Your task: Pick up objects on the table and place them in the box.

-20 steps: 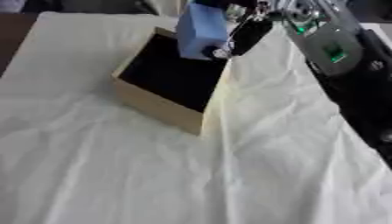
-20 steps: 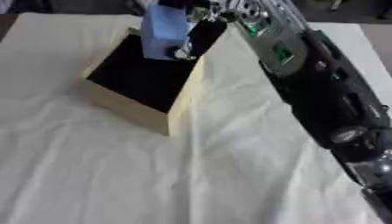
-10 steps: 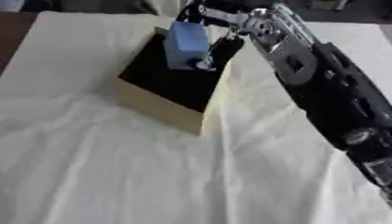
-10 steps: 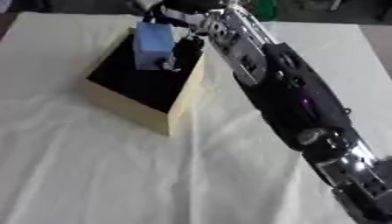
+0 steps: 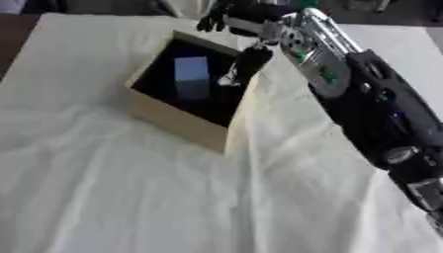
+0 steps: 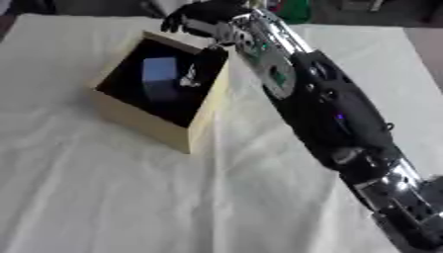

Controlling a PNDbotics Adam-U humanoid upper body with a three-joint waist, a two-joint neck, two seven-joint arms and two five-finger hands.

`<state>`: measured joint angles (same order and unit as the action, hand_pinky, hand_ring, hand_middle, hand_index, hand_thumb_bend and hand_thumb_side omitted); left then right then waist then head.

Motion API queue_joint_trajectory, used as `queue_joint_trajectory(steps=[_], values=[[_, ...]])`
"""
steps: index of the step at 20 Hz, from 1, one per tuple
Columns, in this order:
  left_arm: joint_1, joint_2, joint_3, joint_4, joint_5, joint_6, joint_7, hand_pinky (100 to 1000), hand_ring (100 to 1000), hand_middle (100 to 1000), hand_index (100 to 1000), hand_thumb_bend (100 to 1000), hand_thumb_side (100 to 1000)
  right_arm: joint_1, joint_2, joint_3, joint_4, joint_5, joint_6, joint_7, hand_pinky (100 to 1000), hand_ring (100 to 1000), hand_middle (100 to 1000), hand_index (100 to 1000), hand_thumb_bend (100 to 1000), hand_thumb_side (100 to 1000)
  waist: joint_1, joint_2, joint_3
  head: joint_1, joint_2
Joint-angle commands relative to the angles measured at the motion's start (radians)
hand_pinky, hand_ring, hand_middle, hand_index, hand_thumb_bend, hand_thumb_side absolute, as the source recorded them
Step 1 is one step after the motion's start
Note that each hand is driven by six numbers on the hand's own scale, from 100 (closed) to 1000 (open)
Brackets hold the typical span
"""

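A wooden box (image 5: 176, 120) with a dark inside stands tilted on the cream cloth, left of centre. A light blue block (image 5: 191, 77) lies inside it, apart from any hand. My right hand (image 5: 232, 21) hovers over the box's far right corner, its fingers spread and holding nothing. One dark finger (image 5: 249, 61) hangs down over the right rim, next to the block. My right arm (image 6: 322, 108) runs down to the lower right. My left hand shows in neither view.
A wrinkled cream cloth (image 5: 121, 197) covers the table. The dark table edge (image 5: 12, 35) shows at the upper left. Something green (image 6: 292, 10) stands beyond the far edge.
The blue block was held over the box in my right hand; now it lies inside the box. The hand has let go and its fingers have spread above the far rim.
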<state>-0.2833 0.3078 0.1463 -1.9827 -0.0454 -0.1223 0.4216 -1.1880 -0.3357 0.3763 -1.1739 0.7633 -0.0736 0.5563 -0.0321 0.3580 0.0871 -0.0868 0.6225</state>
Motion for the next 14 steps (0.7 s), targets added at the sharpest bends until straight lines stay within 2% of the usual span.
queue_joint_trajectory(steps=[1, 4, 8, 10, 14], values=[[-0.012, 0.008, 0.001, -0.017, 0.003, -0.001, -0.006, 693, 516, 436, 731, 317, 125, -0.024, -0.013, -0.008, -0.029, -0.013, -0.007, 0.0, 857, 864, 841, 928, 527, 311, -0.008, -0.031, -0.001, 0.0, -0.003], [-0.012, 0.009, 0.001, -0.017, 0.002, -0.001, -0.006, 694, 516, 435, 730, 317, 125, -0.021, -0.021, -0.011, -0.051, -0.026, -0.003, -0.003, 856, 862, 839, 927, 514, 297, -0.008, -0.032, -0.003, 0.002, -0.002], [-0.011, 0.009, 0.003, -0.017, 0.0, -0.001, -0.005, 693, 516, 436, 730, 317, 125, -0.007, -0.046, -0.02, -0.119, -0.073, 0.019, -0.011, 849, 847, 828, 924, 466, 226, -0.009, -0.033, -0.008, 0.005, -0.001], [-0.01, 0.01, 0.005, -0.017, -0.001, -0.001, -0.003, 693, 516, 436, 730, 317, 125, 0.009, -0.08, -0.027, -0.19, -0.115, 0.036, -0.015, 846, 841, 825, 923, 445, 183, -0.01, -0.034, -0.011, 0.008, -0.001], [-0.009, 0.011, 0.009, -0.017, -0.005, -0.002, 0.004, 693, 516, 436, 730, 316, 125, 0.079, -0.191, -0.055, -0.4, -0.205, 0.097, -0.034, 835, 819, 812, 918, 413, 100, -0.014, -0.034, -0.017, 0.02, -0.002]])
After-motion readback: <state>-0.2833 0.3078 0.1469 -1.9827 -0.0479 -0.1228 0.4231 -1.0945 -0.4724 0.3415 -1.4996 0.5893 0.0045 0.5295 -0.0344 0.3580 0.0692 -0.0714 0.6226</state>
